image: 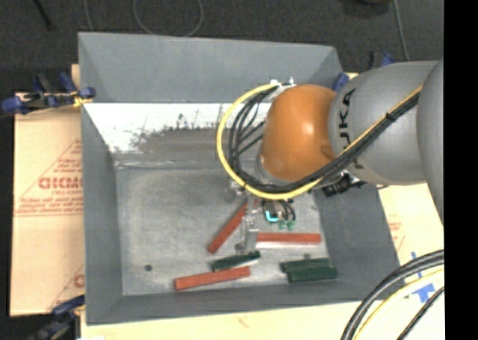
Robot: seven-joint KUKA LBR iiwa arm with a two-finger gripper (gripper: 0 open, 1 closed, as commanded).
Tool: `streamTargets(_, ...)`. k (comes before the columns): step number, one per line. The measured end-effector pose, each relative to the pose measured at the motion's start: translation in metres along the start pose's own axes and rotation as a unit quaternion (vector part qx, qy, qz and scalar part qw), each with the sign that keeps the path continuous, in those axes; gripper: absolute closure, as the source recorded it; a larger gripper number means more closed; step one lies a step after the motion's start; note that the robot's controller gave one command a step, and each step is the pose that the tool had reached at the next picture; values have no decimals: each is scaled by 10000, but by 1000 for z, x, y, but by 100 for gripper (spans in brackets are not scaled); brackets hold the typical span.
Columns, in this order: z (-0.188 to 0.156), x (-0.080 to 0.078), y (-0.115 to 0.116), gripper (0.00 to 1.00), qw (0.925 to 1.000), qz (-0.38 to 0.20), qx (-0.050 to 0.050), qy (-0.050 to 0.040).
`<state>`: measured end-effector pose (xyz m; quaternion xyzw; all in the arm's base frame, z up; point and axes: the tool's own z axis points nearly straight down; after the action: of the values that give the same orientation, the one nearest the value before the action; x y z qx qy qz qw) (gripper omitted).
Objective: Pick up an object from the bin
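Down toward the near side of the bin (160,204), the gripper (249,238) sits low between two reddish-brown sticks. There's a slanted stick (224,234) right beside it on the view's left and a level stick (290,239) right beside it on the view's right. Honestly can't tell if it's spread or closed, since the orange cover (299,133) hides most of it. Just past it toward the near wall lie a dark green bar (235,260), a second green bar (308,271) and a third reddish stick (211,279).
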<state>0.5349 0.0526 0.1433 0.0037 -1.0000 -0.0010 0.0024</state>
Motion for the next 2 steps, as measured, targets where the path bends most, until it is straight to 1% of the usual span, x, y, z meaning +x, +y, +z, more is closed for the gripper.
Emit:
streamTargets(1, 72, 11, -80, 0, 9809, -1942, 28, -47)
streamTargets(2, 72, 11, -78, 100, 9810, -1938, 16, -47)
